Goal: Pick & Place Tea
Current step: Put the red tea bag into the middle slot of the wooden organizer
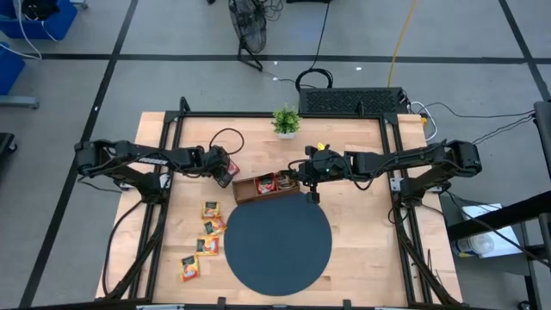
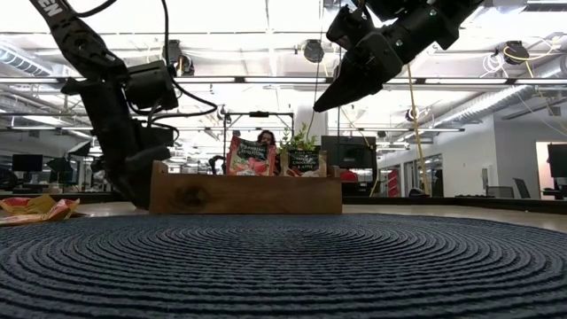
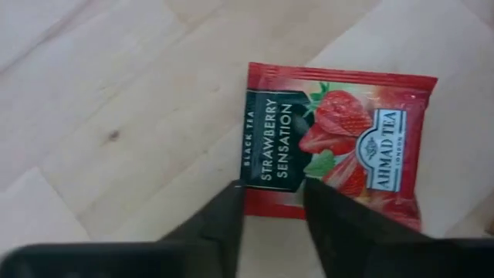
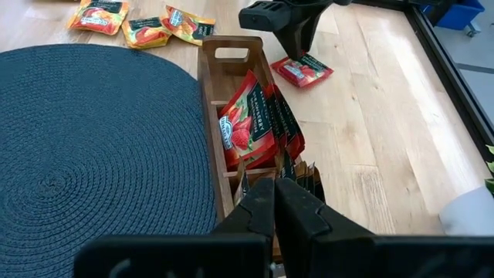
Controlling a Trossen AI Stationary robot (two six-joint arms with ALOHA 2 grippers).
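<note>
Wooden tabletop [image 1: 362, 250] carries a dark round mat [image 1: 277, 244], and a wooden tray [image 1: 269, 188] stands just beyond it, red sachets upright in one compartment. Left gripper [image 3: 272, 202] is down at the table beside the tray's left end over a red strawberry sachet [image 3: 333, 139] lying flat, jaws part open, gripping nothing. Right gripper [image 4: 274, 202] hangs shut and empty above the tray's right end. Judged step: picking this sachet; next calls for closure. Yellow-orange sachets [image 1: 205, 237] wait left of the mat; fingertip contact with the sachet is unclear.

Left gripper [image 3: 272, 202] sits right over a red sachet [image 3: 336, 143] lying flat on the table [image 3: 116, 116]. Fingers [image 3: 224, 220] parted, tips at its near edge.
</note>
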